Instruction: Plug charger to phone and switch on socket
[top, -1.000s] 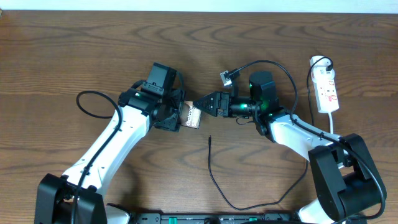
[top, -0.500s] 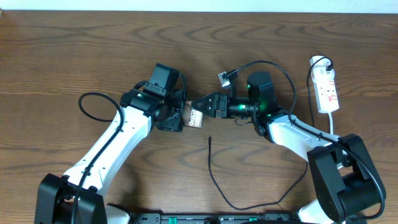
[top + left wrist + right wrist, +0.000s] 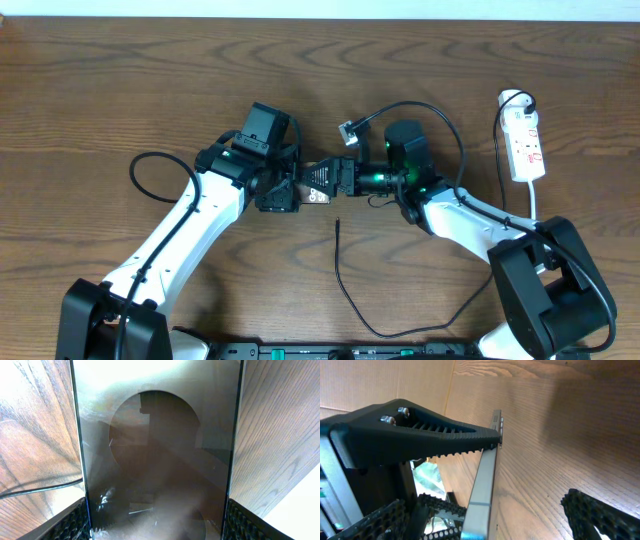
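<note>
No lettering can be read anywhere. White marks on the phone (image 3: 318,195), centre of the overhead view, are too small to make out. Red marks on the power strip (image 3: 526,148), upper right, likewise.

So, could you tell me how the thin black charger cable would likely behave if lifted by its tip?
That thin black charger cable lies in a loose curve, so it is probably floppy and would trail. Being so slim, it is likely light.

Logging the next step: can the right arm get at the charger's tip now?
Probably yes: the right gripper is open, gripping nothing, at the phone, and the charger lies uncovered on the table nearby.
</note>
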Available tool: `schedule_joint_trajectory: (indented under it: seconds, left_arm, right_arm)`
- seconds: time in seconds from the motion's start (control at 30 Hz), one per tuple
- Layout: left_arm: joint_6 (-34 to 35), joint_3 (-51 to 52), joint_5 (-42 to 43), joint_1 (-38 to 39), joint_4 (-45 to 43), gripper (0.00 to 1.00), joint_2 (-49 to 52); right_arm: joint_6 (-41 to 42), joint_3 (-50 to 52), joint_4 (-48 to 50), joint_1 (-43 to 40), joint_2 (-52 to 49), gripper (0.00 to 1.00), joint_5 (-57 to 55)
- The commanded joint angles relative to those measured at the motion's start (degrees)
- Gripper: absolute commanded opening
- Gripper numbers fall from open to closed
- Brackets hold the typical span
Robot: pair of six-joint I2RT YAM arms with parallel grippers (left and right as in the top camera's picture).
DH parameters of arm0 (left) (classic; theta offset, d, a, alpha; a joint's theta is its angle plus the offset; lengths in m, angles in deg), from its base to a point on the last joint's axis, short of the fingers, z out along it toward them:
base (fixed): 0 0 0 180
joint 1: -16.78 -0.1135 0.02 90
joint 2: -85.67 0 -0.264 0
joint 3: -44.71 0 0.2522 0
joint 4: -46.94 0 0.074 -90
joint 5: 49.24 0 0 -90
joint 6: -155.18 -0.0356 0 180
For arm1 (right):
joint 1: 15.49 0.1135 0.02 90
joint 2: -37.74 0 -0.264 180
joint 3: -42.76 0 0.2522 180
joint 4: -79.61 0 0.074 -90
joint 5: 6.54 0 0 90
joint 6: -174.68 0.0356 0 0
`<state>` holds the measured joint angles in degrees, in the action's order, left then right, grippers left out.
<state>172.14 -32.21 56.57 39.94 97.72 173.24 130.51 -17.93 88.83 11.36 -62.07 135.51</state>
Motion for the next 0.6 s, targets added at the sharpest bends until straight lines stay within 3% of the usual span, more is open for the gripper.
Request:
schedule_joint_trajectory:
  seconds: [0.0, 0.23, 0.57]
  left_arm:
    - [1.18, -1.46, 1.01, 0.17, -0.26, 0.07, -0.66]
    - [1.36, -1.46, 1.75, 0.2, -0.26, 0.07, -0.66]
    - [1.36, -1.46, 1.75, 0.46, -0.26, 0.07, -0.66]
  right_arm:
    - [-1.31, -0.61, -0.07, 1.57, -0.31, 0.96, -1.38]
    - [-1.33, -0.61, -0.09, 2.6, -0.31, 0.93, -1.6]
    - [-1.33, -0.61, -0.09, 2.62, -0.31, 0.74, -1.6]
